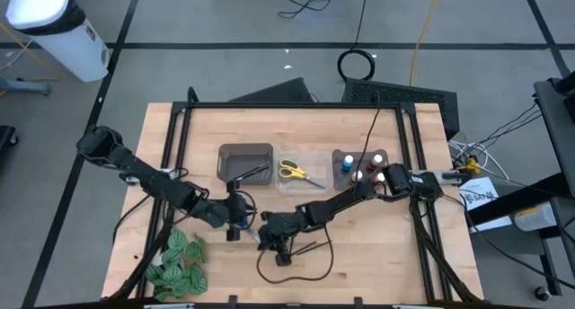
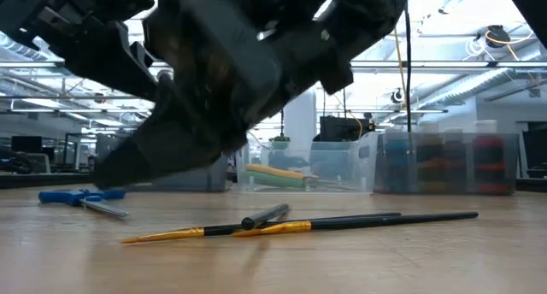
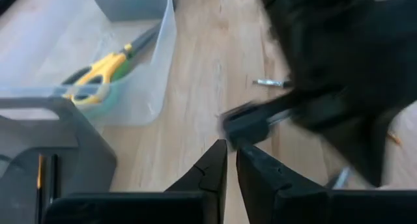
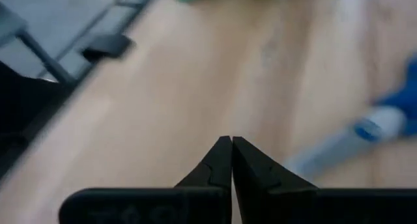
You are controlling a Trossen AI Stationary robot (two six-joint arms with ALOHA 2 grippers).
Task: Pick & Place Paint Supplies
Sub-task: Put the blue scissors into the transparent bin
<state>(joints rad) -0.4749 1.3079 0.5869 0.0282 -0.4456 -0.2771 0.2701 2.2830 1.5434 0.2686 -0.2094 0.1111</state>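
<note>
Seen from above, both arms reach toward the table's middle front. The right gripper point(image 4: 231, 142) sits low over the bare wood near 6 o'clock of the clear bin point(image 1: 303, 172), its jaws pressed together with nothing between them. The left gripper point(image 3: 231, 152) is just beside it, toward 9 o'clock, its fingertips point(image 3: 218, 149) a narrow slit apart and pinching nothing that shows. On the wood near the right gripper, toward 3 o'clock, lie 2 thin dark paintbrushes point(image 2: 342, 220) with gold ferrules, resting flat and crossing each other in the low view. The blue-handled scissors point(image 2: 81, 196) lie flat on the table by the left gripper, their blades pointing toward the brushes. The yellow-handled scissors point(image 1: 292, 172) lie inside the clear bin, which stands at the centre of a row of 3 containers; whether green-handled scissors sit under them is hard to tell. At 9 o'clock of that bin stands the grey bin point(image 1: 245, 160), with dark brushes point(image 1: 254, 173) inside it. At 3 o'clock of it is a third clear container point(image 1: 339, 154) holding small paint bottles point(image 1: 367, 168) with blue, white and red-brown caps. A green striped leafy bunch point(image 1: 177, 264) lies at the table's front left corner, well apart from both grippers.
</note>
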